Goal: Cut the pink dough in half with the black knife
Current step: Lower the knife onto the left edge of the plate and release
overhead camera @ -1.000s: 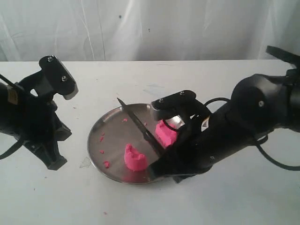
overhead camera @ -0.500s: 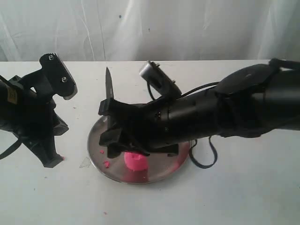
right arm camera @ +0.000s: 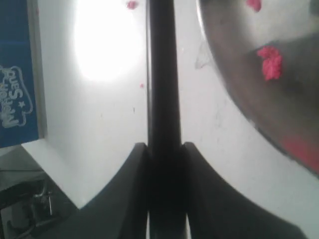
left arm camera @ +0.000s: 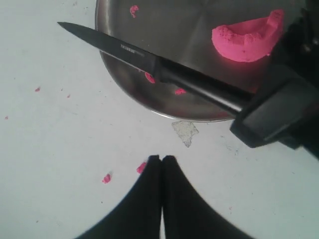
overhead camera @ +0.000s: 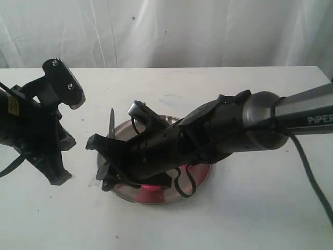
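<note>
The black knife (overhead camera: 111, 124) stands point-up over the left rim of the round steel plate (overhead camera: 123, 128), with my right gripper (overhead camera: 109, 156) shut on its handle. That arm stretches across the plate and hides most of the pink dough (overhead camera: 149, 188). The left wrist view shows one pink dough chunk (left arm camera: 246, 40) on the plate (left arm camera: 189, 30), with the knife (left arm camera: 149, 62) crossing the rim below it. In the right wrist view the knife (right arm camera: 162, 74) runs straight out between the fingers (right arm camera: 139, 164). My left gripper (left arm camera: 162, 160) is shut and empty above the table left of the plate.
Tiny pink crumbs (left arm camera: 106, 178) lie on the white table near the left gripper, and more crumbs (right arm camera: 270, 62) sit inside the plate. A pale scrap (left arm camera: 185, 132) lies by the plate rim. A blue box (right arm camera: 17, 74) shows at the edge of the right wrist view.
My right arm has swung from the plate's right side across to its left, carrying the knife. The blade has turned point-up, and over the last half second it has dropped lower. The left arm has barely moved.
</note>
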Robot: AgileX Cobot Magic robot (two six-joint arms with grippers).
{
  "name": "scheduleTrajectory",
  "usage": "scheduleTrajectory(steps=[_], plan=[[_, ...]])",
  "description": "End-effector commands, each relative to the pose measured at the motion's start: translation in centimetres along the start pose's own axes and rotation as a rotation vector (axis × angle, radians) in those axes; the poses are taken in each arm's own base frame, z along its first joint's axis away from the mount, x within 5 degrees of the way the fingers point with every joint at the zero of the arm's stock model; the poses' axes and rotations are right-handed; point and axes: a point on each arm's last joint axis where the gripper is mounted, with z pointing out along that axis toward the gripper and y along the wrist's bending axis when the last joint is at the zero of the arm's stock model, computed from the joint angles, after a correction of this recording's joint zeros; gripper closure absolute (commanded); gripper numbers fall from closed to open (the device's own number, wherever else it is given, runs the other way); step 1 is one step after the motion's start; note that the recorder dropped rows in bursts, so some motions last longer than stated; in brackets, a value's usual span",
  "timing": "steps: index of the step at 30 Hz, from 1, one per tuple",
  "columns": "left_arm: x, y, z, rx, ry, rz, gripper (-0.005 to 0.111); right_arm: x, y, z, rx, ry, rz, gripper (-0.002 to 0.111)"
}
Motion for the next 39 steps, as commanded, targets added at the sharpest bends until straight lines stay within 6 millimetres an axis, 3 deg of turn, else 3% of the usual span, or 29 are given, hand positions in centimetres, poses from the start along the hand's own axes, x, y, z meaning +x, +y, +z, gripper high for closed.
scheduleTrajectory(steps=[1, 5, 11, 22, 28, 34, 39], plan=[[0.0, 0.0, -0.3, 0.002, -0.008, -0.031, 0.107, -1.3, -0.5, 1.1, 0.046, -0.08, -0.004, 0.108], [0.0, 0.0, -0.3, 0.002, -0.008, -0.031, 0.107, -1.9, -0.8, 2.1, 0.06, -0.09, -0.003, 0.106], [0.0, 0.0, -0.3, 0.002, -0.008, -0.064, 0.107, -1.7, -1.9, 3.2, 0.085, -0.064, 0.024, 0.092], [0.0, 0.0, -0.3, 0.005, -0.003, -0.09, 0.107, -1.7, -2.3, 3.5, 0.098, -0.066, 0.028, 0.068], [0.1, 0.0, -0.3, 0.008, 0.006, -0.09, 0.107, -1.5, -1.9, 3.4, 0.071, -0.033, 0.028, 0.067], [0.3, -0.2, -0.3, 0.019, 0.035, -0.09, 0.107, -2.6, -0.3, 0.9, 0.019, -0.086, 0.008, 0.067], [0.6, -0.3, -0.3, 0.031, 0.064, -0.09, 0.107, -4.9, 1.5, -4.4, 0.002, -0.198, -0.152, 0.067]])
